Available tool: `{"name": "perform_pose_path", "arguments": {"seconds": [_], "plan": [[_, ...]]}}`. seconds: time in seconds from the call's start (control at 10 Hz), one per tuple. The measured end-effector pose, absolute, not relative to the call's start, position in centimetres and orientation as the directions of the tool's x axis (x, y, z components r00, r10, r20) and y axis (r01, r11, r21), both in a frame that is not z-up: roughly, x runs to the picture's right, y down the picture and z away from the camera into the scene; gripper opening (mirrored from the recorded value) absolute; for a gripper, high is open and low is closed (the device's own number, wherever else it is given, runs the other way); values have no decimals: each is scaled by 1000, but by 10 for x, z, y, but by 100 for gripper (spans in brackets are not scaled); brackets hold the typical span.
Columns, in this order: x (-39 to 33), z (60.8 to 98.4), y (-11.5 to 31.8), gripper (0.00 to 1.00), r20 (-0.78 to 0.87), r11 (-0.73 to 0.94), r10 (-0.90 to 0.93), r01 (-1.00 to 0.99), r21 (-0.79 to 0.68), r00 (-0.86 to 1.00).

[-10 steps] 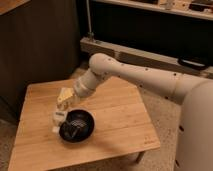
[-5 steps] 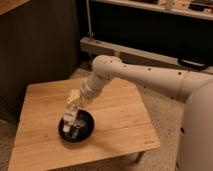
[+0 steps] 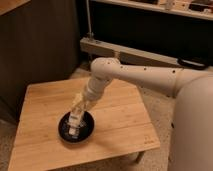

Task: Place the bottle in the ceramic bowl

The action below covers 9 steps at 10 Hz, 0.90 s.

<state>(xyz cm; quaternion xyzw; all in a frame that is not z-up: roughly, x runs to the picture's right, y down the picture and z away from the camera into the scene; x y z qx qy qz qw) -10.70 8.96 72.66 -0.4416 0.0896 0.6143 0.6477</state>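
The black ceramic bowl (image 3: 89,129) sits on the front left part of a low wooden table (image 3: 117,125). My gripper (image 3: 77,111) reaches down from the white arm (image 3: 145,75) and hangs right over the bowl. It is opening around the small white bottle (image 3: 74,123), which points down from the fingers with its lower end inside the bowl's rim. I cannot tell whether the bottle touches the bowl's floor.
A dark cabinet wall (image 3: 40,45) stands behind the table. A metal rail with a post (image 3: 130,52) runs at the back right. My own white body (image 3: 192,130) fills the right side. Speckled floor lies around the table.
My gripper has carried the bottle from left of the bowl to over it and lowered it, so the bottle now reaches into the bowl.
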Motion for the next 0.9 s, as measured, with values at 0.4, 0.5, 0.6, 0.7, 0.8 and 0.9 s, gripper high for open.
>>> {"name": "perform_pose_path", "arguments": {"seconds": [0.4, 0.5, 0.6, 0.7, 0.8, 0.9], "plan": [[-104, 734, 104, 80, -689, -116, 690, -905, -409, 223], [-103, 735, 106, 80, -693, -112, 686, -909, -401, 221], [-102, 736, 108, 80, -696, -111, 684, -912, -394, 217], [-102, 738, 110, 80, -700, -116, 681, -912, -394, 216], [-105, 739, 111, 80, -703, -121, 677, -910, -396, 216], [-109, 740, 113, 80, -708, -129, 671, -905, -405, 221]]}}
